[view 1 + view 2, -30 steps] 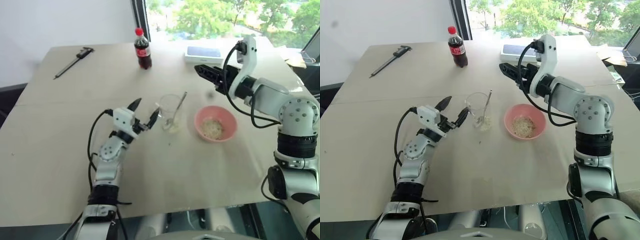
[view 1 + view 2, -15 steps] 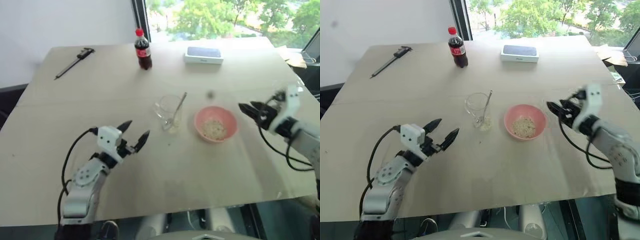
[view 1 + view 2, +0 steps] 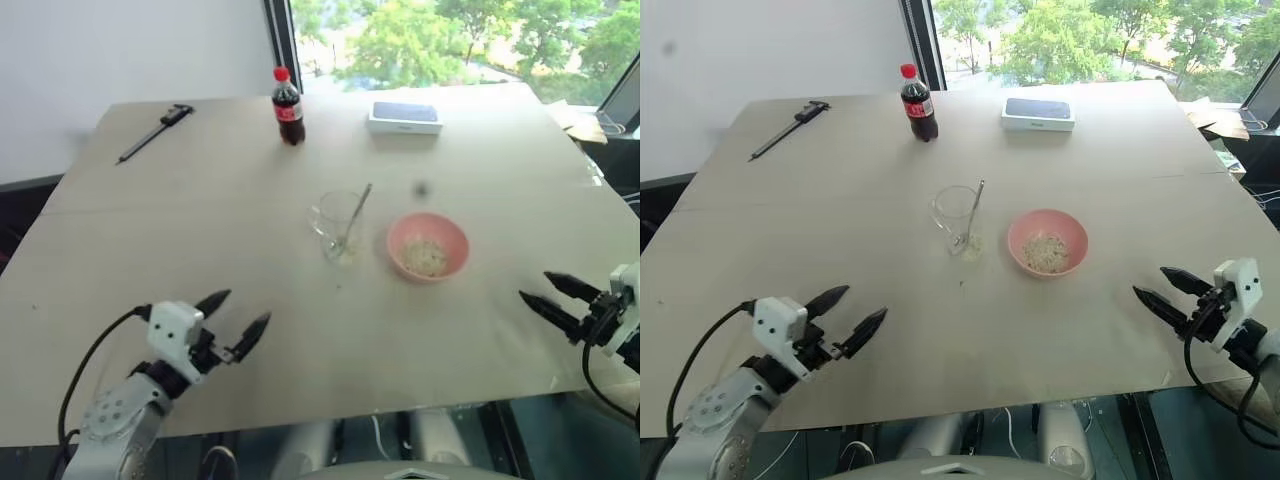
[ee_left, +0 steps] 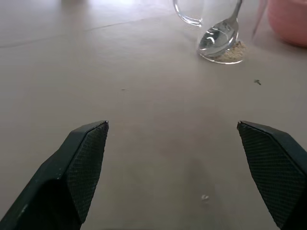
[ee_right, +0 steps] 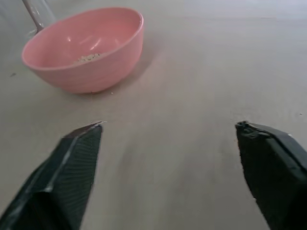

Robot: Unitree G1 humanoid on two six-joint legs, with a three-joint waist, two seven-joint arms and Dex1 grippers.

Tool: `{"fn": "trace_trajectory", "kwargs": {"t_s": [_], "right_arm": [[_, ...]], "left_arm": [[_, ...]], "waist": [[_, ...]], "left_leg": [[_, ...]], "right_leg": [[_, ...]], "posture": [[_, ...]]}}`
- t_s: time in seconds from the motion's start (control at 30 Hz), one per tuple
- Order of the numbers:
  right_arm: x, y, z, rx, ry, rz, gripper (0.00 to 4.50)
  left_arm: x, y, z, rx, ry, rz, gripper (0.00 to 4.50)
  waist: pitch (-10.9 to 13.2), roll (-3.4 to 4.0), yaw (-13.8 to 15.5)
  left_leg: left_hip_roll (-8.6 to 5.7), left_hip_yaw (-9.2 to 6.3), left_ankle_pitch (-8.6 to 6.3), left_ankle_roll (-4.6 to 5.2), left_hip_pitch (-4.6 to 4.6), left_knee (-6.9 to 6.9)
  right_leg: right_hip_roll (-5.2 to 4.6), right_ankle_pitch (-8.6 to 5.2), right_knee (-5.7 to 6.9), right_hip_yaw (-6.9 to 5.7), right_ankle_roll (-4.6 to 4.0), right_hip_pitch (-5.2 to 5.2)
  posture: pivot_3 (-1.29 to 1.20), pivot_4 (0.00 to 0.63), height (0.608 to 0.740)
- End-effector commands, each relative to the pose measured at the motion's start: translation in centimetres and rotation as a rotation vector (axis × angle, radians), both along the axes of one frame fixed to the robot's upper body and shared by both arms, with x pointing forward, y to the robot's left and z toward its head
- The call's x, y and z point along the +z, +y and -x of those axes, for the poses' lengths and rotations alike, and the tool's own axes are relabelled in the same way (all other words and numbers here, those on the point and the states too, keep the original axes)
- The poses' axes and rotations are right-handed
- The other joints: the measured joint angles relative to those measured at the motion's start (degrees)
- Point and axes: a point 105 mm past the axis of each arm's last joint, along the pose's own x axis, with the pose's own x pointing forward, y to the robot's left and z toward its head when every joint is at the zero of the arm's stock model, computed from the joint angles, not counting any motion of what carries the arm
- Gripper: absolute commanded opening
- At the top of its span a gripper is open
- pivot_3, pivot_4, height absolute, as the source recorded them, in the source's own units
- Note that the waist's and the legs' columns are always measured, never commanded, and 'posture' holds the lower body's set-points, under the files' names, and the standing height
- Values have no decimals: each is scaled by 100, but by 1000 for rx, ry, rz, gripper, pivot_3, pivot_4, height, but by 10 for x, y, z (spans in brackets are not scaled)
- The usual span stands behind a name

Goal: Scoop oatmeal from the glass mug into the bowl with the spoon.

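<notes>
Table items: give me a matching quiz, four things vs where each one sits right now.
Things:
1. spoon
2. oatmeal
3. cola bottle
4. caliper

Places:
A. far left corner of the table
B. in the pink bowl
C. standing in the glass mug
D. upright at the far edge, left of the white box

Pairs: 1-C, 2-B, 3-D, 4-A

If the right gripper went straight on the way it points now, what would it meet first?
Most likely the table top: the open right gripper points slightly down at bare table, with the bowl off to the left. The exact line is hard to judge.
</notes>
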Motion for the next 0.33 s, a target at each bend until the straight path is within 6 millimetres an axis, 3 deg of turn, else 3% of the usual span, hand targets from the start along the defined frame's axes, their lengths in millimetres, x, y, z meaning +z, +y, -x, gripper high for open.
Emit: {"fn": "trace_trajectory", "kwargs": {"t_s": [0.03,0.33], "right_arm": [[1,-11,-3,41,-51,82,4392],[-13,-19,-11,68,-20,106,4392]], "left_arm": [[7,14,5,41,-37,-18,4500],[-2,23,7,114,0,-67,4500]], "waist": [[1,-1,0],[4,1,27]], "left_leg": [[1,0,0,0,1,-2],[3,-2,-5,4,-7,-8]], "right_leg": [[2,0,-3,-1,0,0],[-1,28,-26,-3,-3,3]], "posture": [[0,150,740],[0,150,740]]}}
